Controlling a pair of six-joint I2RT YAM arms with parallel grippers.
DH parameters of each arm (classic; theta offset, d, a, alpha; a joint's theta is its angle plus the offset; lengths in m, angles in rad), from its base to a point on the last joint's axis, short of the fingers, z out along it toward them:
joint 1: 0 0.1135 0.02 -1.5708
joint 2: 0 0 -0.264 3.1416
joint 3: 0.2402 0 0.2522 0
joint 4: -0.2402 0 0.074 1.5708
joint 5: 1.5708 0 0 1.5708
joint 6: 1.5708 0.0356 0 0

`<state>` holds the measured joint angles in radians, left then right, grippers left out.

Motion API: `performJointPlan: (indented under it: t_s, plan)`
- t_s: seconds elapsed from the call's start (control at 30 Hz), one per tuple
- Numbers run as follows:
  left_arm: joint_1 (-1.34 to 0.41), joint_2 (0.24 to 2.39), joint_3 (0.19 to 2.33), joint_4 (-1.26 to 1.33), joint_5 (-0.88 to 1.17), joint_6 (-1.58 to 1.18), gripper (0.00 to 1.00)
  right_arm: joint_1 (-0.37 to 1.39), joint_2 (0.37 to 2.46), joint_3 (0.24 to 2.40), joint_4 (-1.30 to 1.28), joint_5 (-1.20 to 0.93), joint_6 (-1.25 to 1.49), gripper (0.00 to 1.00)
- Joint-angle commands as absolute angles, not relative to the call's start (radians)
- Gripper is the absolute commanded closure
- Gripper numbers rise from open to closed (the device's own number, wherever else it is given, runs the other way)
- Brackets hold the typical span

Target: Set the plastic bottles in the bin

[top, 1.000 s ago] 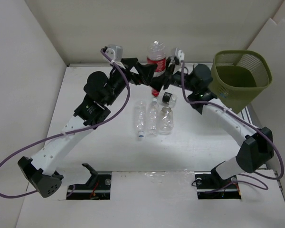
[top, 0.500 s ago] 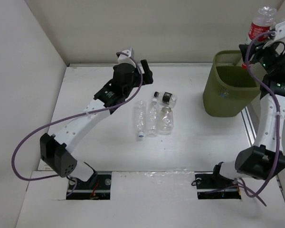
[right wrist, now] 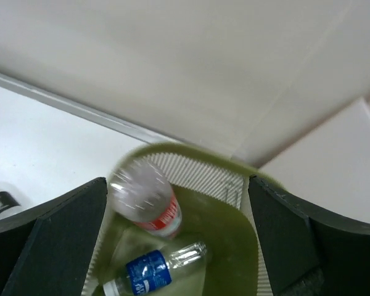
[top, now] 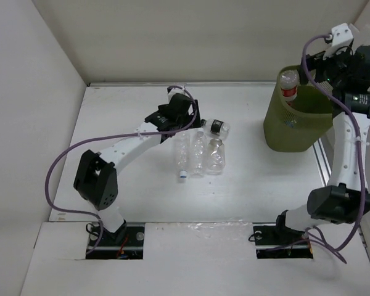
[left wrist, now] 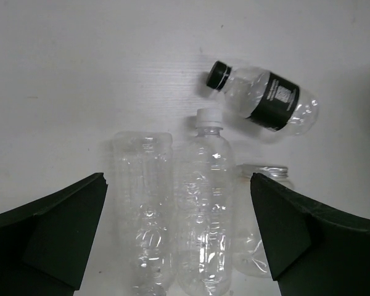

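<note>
The red-labelled bottle (top: 288, 85) (right wrist: 145, 200) is in the air at the mouth of the olive-green bin (top: 293, 132) (right wrist: 205, 175), blurred and free of any grip. My right gripper (top: 325, 69) (right wrist: 176, 246) hangs open above the bin. A blue-labelled bottle (right wrist: 149, 271) lies inside the bin. My left gripper (top: 184, 123) (left wrist: 179, 240) stands open just above three clear bottles lying side by side on the table (top: 198, 154) (left wrist: 203, 209). A black-labelled bottle (top: 216, 127) (left wrist: 266, 100) lies crosswise beyond them.
The bin stands at the table's far right, close to the right wall and the metal rail (top: 324, 163). White walls enclose the table at the back and on both sides.
My right gripper has opened over the bin and let go of the red-labelled bottle, which is dropping in. The left arm has swung nearer and lower, over the clear bottles.
</note>
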<state>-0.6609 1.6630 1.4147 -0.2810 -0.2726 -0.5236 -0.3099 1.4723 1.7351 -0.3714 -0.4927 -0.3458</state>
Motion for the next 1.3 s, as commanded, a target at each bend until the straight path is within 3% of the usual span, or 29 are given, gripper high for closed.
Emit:
performJointPlan:
  t_s: [0.0,0.3,0.57,0.7,0.77,0.83,0.87,0.9,1.13,1.27]
  plan:
    - [-0.657,1.727,1.442,-0.345,-0.256,-0.543,0.00,-0.192,1.367,1.829,-0.535,-0.338,-0.500,0.00]
    - [-0.626,1.825,1.379,-0.345,-0.238,-0.574,0.04,-0.034,1.134,1.436,-0.380,-0.362,-0.489,0.00]
    - [-0.626,1.922,1.316,-0.268,-0.202,-0.583,0.12,0.031,1.048,1.391,-0.357,-0.373,-0.489,0.00]
    - [-0.626,1.988,1.327,-0.278,-0.216,-0.594,0.27,0.070,1.028,1.424,-0.388,-0.373,-0.508,0.00]
    - [-0.598,1.997,1.338,-0.297,-0.248,-0.635,0.57,0.109,1.019,1.401,-0.374,-0.397,-0.508,0.00]
    - [-0.572,1.973,1.328,-0.307,-0.285,-0.661,0.76,0.165,1.009,1.376,-0.359,-0.429,-0.508,0.00]
    - [-0.560,1.958,1.328,-0.327,-0.301,-0.672,0.94,0.185,1.009,1.347,-0.344,-0.430,-0.508,0.00]
    - [-0.548,1.913,1.328,-0.337,-0.317,-0.686,0.99,0.208,1.009,1.326,-0.335,-0.442,-0.508,0.00]
    - [-0.555,1.558,1.335,-0.257,-0.466,-0.649,1.00,0.400,1.043,1.076,-0.005,-0.670,-0.379,0.00]
    - [-0.555,1.349,1.243,0.071,-0.394,-0.516,1.00,0.492,1.116,1.017,0.230,-0.736,-0.252,0.00]
